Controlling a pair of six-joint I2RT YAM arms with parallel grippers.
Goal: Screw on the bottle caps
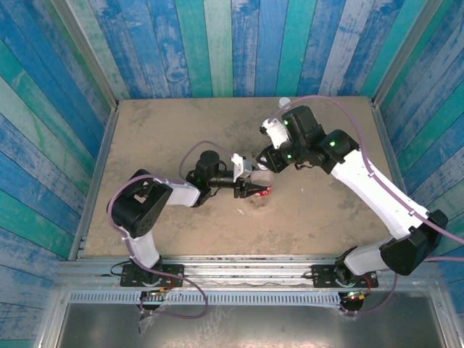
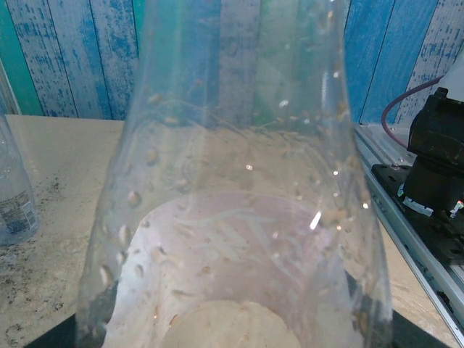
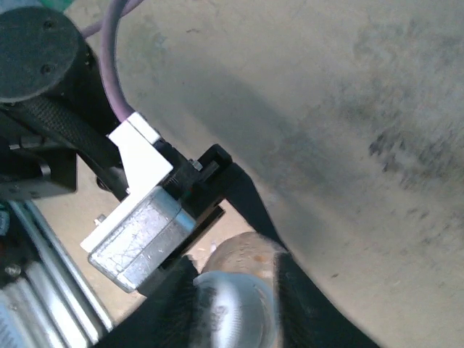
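Note:
A clear bottle (image 1: pixel 261 200) with a red label stands near the table's middle. My left gripper (image 1: pixel 255 190) is shut on its body from the left. In the left wrist view the bottle (image 2: pixel 239 181) fills the picture, with dark fingers (image 2: pixel 69 337) at the bottom corners. My right gripper (image 1: pixel 263 167) hangs right over the bottle's top. A pale grey bottle cap (image 3: pixel 235 312) sits between its black fingers (image 3: pixel 304 304), which press in on both sides. The bottle's shoulder (image 3: pixel 246 250) shows just beyond the cap.
A second bottle (image 2: pixel 13 196) with a label stands at the left. A white-topped bottle (image 1: pixel 284 102) stands at the table's far edge. The left arm's silver wrist housing (image 3: pixel 141 235) lies close beside the right fingers. Blue plank walls (image 1: pixel 232 43) ring the table.

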